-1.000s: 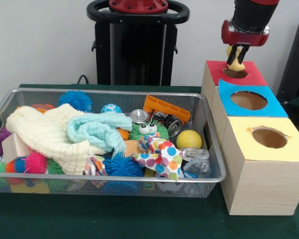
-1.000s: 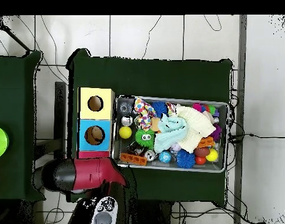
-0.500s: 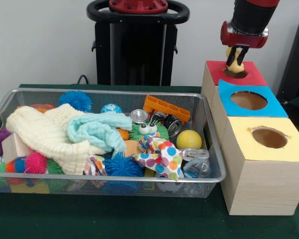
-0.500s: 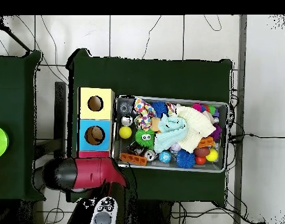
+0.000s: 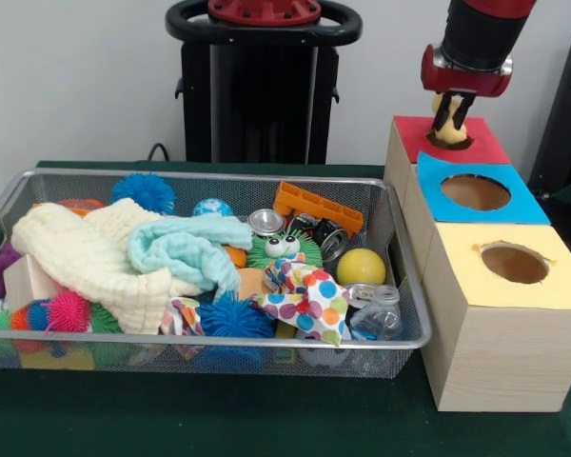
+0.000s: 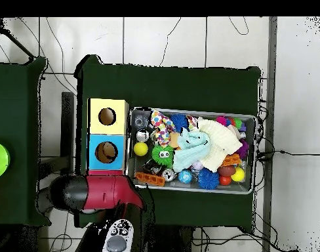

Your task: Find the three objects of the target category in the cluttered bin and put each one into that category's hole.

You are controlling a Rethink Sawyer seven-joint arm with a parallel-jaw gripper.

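Note:
My gripper [image 5: 449, 119] hangs over the round hole of the red-topped box [image 5: 481, 145], shut on a pale yellow object [image 5: 454, 131] whose lower end sits at the hole's rim. In the overhead view my red arm [image 6: 100, 193] covers that box and hides the gripper. The wire mesh bin [image 5: 404, 286] holds a jumble: a yellow ball [image 5: 361, 267], an orange toy piece [image 5: 316, 206], a green fuzzy toy with eyes [image 5: 284, 249], blue spiky balls [image 5: 143, 190], a polka-dot cloth [image 5: 309, 297] and cream and light blue cloths [image 5: 95, 252].
Next to the red box stand a blue-topped box [image 5: 476, 193] and a yellow-topped box [image 5: 514, 264], each with an open round hole, in a row beside the bin [image 6: 249, 187]. A black pedestal [image 5: 262, 86] rises behind the bin.
The gripper has sunk a little toward the red box's hole, carrying the pale yellow object lower. The bin's contents have not moved.

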